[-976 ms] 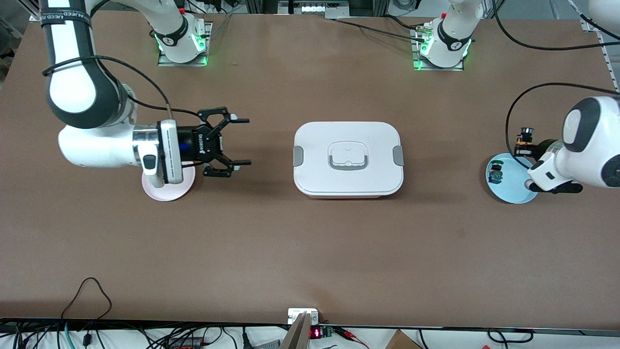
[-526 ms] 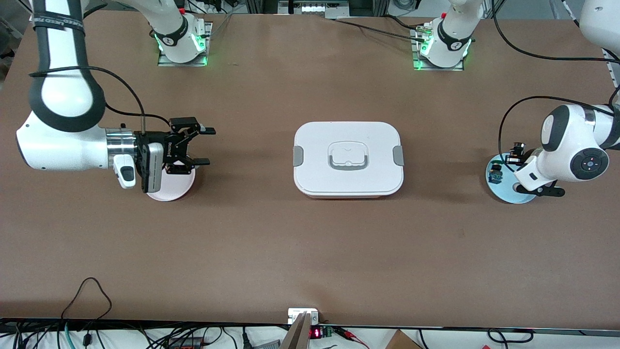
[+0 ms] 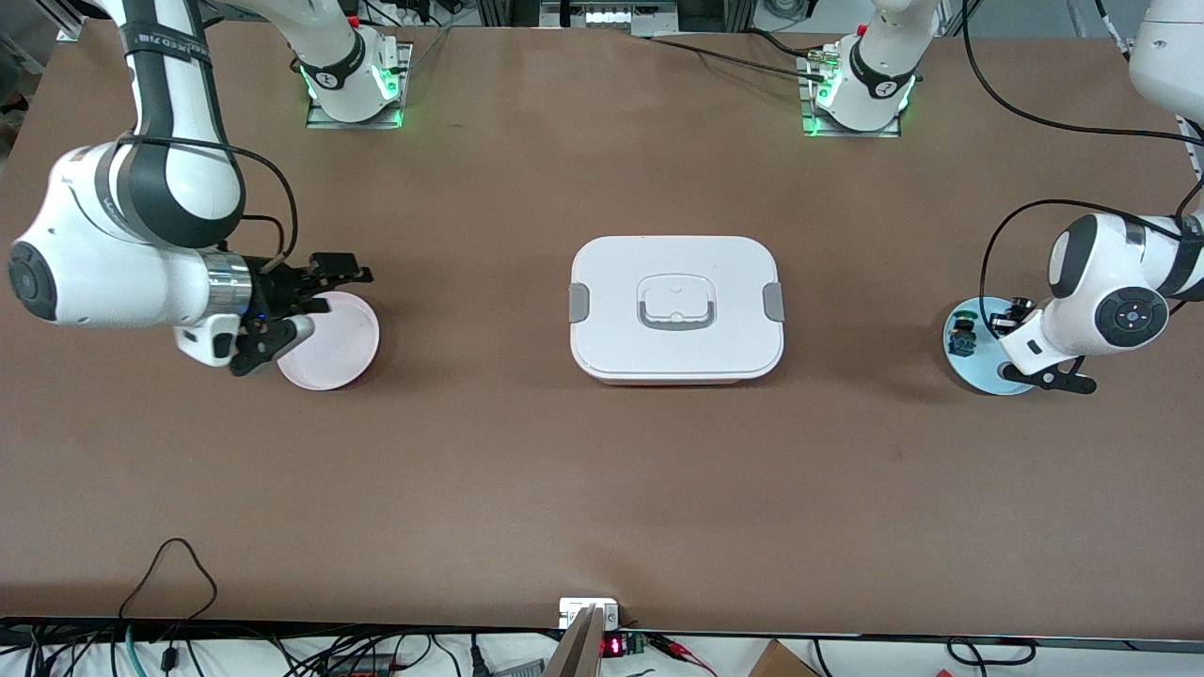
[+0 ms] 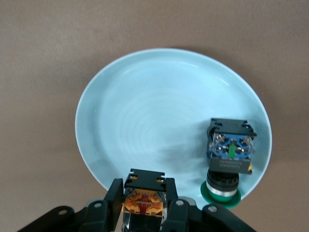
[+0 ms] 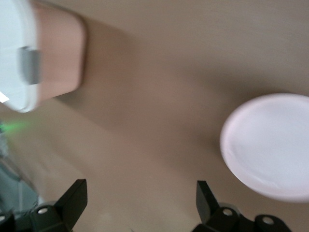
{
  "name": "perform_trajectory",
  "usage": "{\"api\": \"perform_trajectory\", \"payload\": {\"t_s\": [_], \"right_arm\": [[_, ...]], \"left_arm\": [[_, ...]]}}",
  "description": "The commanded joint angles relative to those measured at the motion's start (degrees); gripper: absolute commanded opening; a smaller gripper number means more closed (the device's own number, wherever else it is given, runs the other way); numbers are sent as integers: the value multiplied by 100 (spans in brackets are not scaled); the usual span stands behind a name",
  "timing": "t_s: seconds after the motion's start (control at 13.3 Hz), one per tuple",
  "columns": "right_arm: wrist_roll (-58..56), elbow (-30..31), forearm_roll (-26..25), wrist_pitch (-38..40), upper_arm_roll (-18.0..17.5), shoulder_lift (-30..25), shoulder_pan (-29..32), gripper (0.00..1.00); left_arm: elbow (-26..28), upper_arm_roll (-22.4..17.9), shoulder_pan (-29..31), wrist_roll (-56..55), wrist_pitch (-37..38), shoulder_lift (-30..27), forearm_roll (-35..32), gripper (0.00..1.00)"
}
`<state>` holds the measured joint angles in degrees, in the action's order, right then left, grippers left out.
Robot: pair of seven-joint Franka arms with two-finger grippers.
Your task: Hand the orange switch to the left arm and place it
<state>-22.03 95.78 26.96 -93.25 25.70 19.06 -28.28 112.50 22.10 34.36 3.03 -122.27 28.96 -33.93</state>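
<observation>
The orange switch (image 4: pixel 144 199) sits between the fingers of my left gripper (image 4: pixel 144 191), which is shut on it. In the front view that gripper (image 3: pixel 1011 315) hangs over the edge of a light blue plate (image 3: pixel 978 374) at the left arm's end of the table. The white box (image 3: pixel 675 306) with grey clips stands in the middle of the table. My right gripper (image 3: pixel 301 315) is open and holds nothing, and it hangs over the rim of a pink plate (image 3: pixel 343 343) at the right arm's end.
A second small switch with a green cap and blue body (image 4: pixel 230 150) lies on the blue plate (image 4: pixel 154 116). The right wrist view shows the box's corner (image 5: pixel 19 58) and the pink plate (image 5: pixel 275 145). Cables run along the table's near edge.
My right arm has pulled back from the box toward its own end and tipped down by the pink plate. My left gripper has shifted with the switch over the blue plate.
</observation>
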Motion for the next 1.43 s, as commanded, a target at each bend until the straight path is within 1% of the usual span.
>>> {"api": "perform_trajectory", "payload": {"t_s": [0.0,0.15,0.23,0.3,0.45,0.53,0.6,0.68,0.75,0.83,0.9,0.98,1.05,1.2,1.28,1.35], "right_arm": [[1494,-331,-944,472,-3,-104,-29,100],[1964,-437,-1577,684,-38,-113,-11,100],[1948,-638,-2102,894,-39,-113,15,100],[1887,-823,-2490,1044,-47,-122,120,100],[1746,-1209,-2600,1002,-91,-183,776,100],[1667,-1359,-2582,897,-326,-235,1241,100],[1684,-1369,-2573,722,-833,-349,1750,100],[1684,-1369,-2626,607,-1474,-489,2408,100],[1728,-1369,-2696,597,-2054,-578,2876,100],[1745,-1361,-2836,597,-2164,-666,2915,100],[1772,-1343,-3011,676,-2192,-719,2846,100],[1781,-1282,-3039,676,-2201,-772,2758,100],[1824,-1055,-3030,546,-2201,-911,2757,100],[1825,-284,-2960,-84,-2192,-1367,2775,100],[1833,25,-2960,-323,-2192,-1587,2766,100],[1860,89,-2960,-317,-2192,-1642,2766,100]], "left_arm": [[-132,67,71,137,-87,92,-323,1],[-290,67,71,154,-95,258,-377,3],[-351,67,79,172,-165,329,-464,3],[-378,67,97,172,-201,408,-491,4],[-387,76,88,172,-210,408,-492,6],[-448,76,80,180,-201,435,-492,8],[-483,76,80,181,-201,487,-492,12],[-492,76,80,181,-201,496,-492,17],[-492,76,80,181,-201,496,-492,23],[-501,76,71,181,-201,496,-492,34],[-518,76,71,172,-201,496,-492,48],[-571,76,53,172,-158,496,-483,51],[-606,84,44,172,-140,488,-483,61],[-615,119,88,189,-131,435,-430,100],[-624,137,80,320,-122,383,-413,100],[-694,146,80,417,-96,295,-360,100]]}}
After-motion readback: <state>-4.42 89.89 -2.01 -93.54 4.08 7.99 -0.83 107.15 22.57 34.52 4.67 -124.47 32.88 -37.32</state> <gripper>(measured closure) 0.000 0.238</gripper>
